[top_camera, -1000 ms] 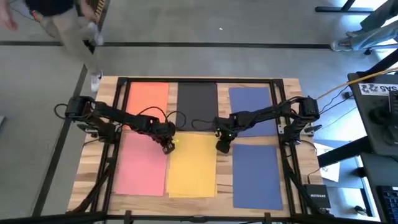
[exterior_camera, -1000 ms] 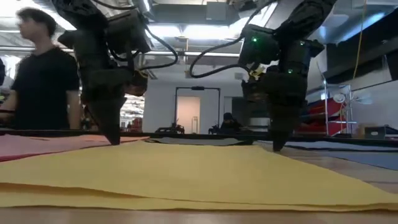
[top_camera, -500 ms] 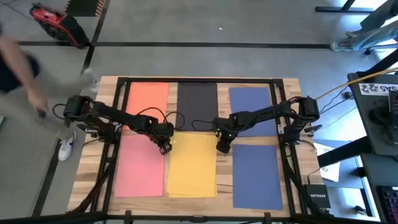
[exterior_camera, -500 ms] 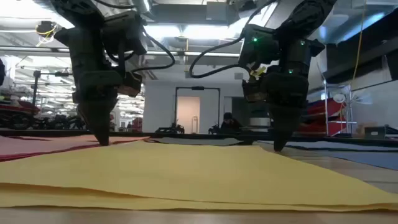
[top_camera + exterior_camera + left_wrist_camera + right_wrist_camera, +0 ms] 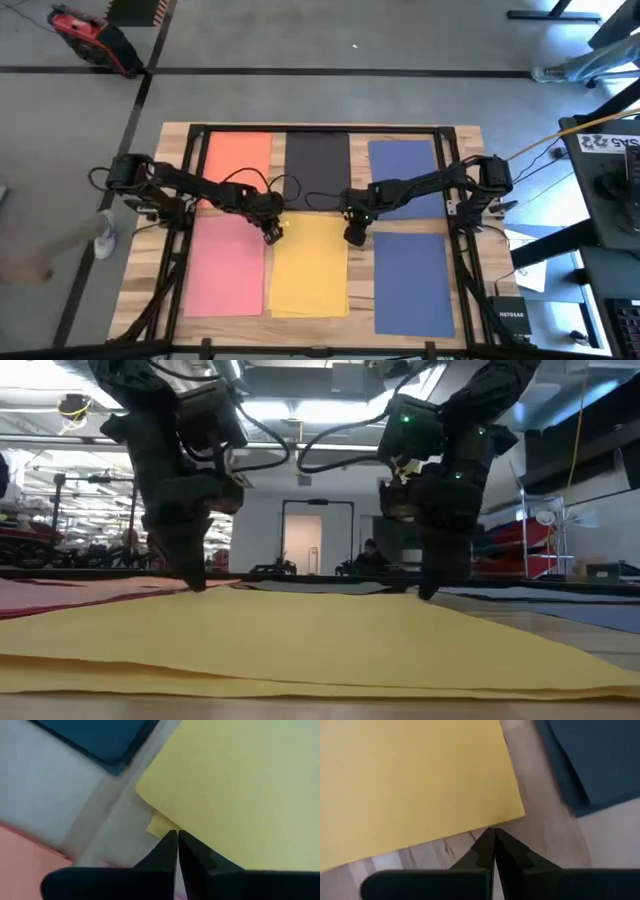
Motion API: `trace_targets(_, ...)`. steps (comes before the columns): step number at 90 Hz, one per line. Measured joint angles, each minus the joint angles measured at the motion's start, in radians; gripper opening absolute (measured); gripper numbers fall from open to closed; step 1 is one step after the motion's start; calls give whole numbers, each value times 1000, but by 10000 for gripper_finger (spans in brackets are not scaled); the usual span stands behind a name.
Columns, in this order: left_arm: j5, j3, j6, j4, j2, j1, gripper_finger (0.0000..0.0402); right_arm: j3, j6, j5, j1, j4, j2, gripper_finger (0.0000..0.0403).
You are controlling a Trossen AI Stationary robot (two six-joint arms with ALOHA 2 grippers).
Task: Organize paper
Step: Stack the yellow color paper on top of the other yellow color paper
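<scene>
Pressed together on both arms, the jaws stand tip-down on the yellow sheet's far edge: the left gripper (image 5: 271,233) on its far left corner, the right gripper (image 5: 354,236) on its far right corner, neither visibly pinching anything. In the left wrist view the closed tips meet right at the corner of the yellow paper (image 5: 240,785), and a small yellow sliver peeks out beneath that corner, so there may be more than one sheet stacked here. In the right wrist view the tips sit just off the matching corner, over bare wooden desk (image 5: 420,857). I judge this paper light, limp and slippery on wood; pressing and sliding it by the corners suits it better than lifting, and a pinch would want an edge raised first, lest it crease. It is a plain matte rectangle, its near edge lifting slightly off the desk in the low view. Just outside the left jaws lies a pink sheet (image 5: 227,265), and outside the right jaws a blue sheet (image 5: 412,280). Beyond the jaws, along the desk's far side, lie orange (image 5: 238,155), black (image 5: 317,160) and another blue (image 5: 402,165) sheet, all flat and apart.
</scene>
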Motion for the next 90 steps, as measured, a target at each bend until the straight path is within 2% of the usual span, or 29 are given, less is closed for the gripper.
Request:
trace_targets(22,36,0,-16,-7,-16,-9,0,0,-3,8,-9,3,0,0)
trace_targets(41,16,1,-43,-111,-34,4,0,0,-10,8,-15,-6,0,0)
trace_targets(90,-4,2,-5,-33,9,51,0,-2,-14,8,-15,39,0,0)
